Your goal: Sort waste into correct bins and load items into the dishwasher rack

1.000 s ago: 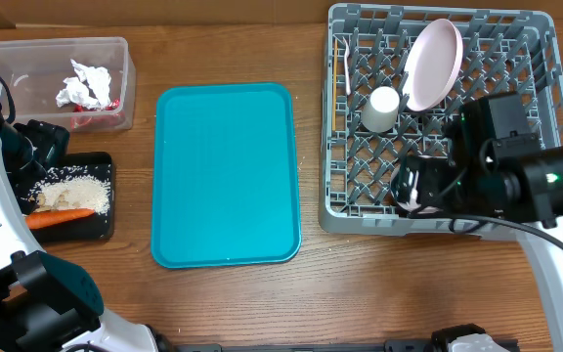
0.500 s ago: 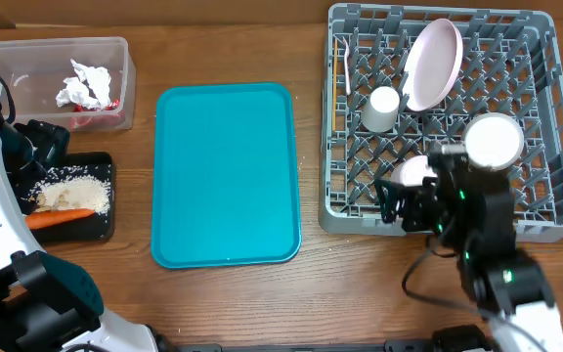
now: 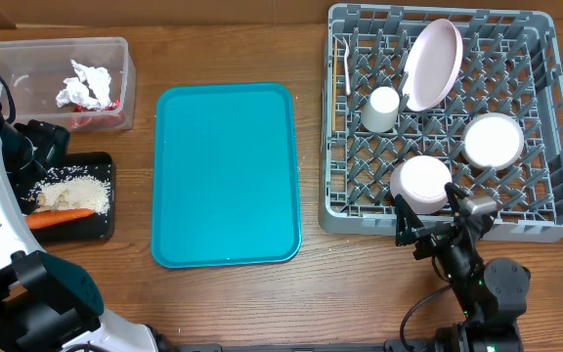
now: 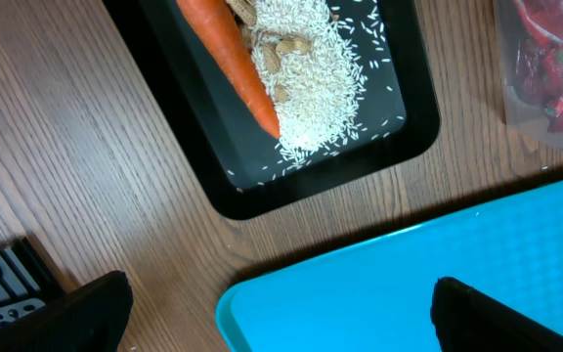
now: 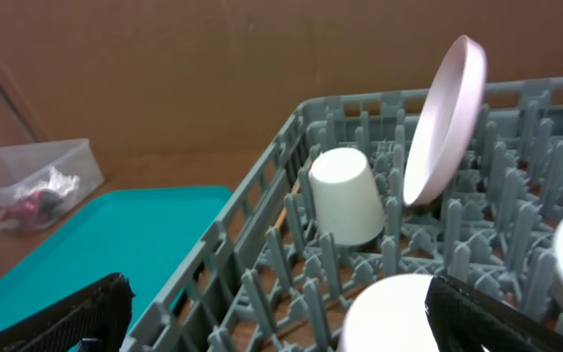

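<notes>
Right pincer (image 3: 441, 223): jaws wide apart, nothing between them. Within the last second it had drawn back off the rack (image 3: 555, 210) and hung just outside the rack's near edge. That retreat uncovered the near bowl (image 3: 419, 183), seated by the rack's near edge, and the right bowl (image 3: 494, 141), seated towards its right edge. The cup (image 3: 381, 109) stood upended left of the rack's middle. The plate (image 3: 432, 64) leaned on edge by the rack's far edge. The rack occupied the bench's far right corner

Left pincer (image 4: 277, 318): open, empty and unmoved, by the bench's left edge over the gap between black tray (image 3: 96, 223) and teal tray (image 3: 225, 176)

Waste: carrot (image 3: 59, 217), rice (image 3: 78, 184) and nuts (image 3: 62, 198) lay in the black tray at the left edge. Tissue (image 3: 84, 83) and wrapper (image 3: 91, 119) lay in the tub (image 3: 27, 68) at the far left corner

Finding: I saw no item outside rack or bins, so I judged the last bowl delivered and the job finished
</notes>
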Robot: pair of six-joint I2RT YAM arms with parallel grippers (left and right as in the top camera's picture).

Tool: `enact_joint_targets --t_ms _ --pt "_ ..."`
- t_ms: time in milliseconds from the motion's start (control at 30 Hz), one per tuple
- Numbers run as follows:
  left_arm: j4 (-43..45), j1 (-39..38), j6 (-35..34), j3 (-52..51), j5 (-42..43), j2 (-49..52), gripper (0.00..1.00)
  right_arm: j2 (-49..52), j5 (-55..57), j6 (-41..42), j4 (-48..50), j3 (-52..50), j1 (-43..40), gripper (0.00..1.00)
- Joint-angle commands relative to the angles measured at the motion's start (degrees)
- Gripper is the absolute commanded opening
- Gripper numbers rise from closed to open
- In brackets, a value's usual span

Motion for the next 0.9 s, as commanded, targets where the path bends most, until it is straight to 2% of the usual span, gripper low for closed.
enact_joint_targets --t_ms 0,267,500,633,867 --pt "-0.11 -0.55 -0.2 -0.28 -0.35 0.74 1.0 -3.37 -0.5 -0.42 3.28 -3.98 -1.44 1.0" --pt "-0.11 -0.55 -0.17 -0.28 -0.35 0.74 1.0 -12.26 -0.81 -4.76 8.96 -9.35 -2.08 1.0" --pt "-0.11 -0.55 -0.17 -0.28 -0.35 0.74 1.0 -14.49 -0.76 -7.93 5.4 -9.29 -4.09 1.0" --pt "-0.11 -0.55 -0.17 -0.28 -0.35 0.74 1.0 -14.51 1.57 -7.87 0.17 -9.29 -5.97 1.0" --pt "-0.11 -0.55 -0.2 -0.28 -0.35 0.74 1.0 -14.51 5.88 -7.87 -0.07 -9.29 -6.75 1.0"
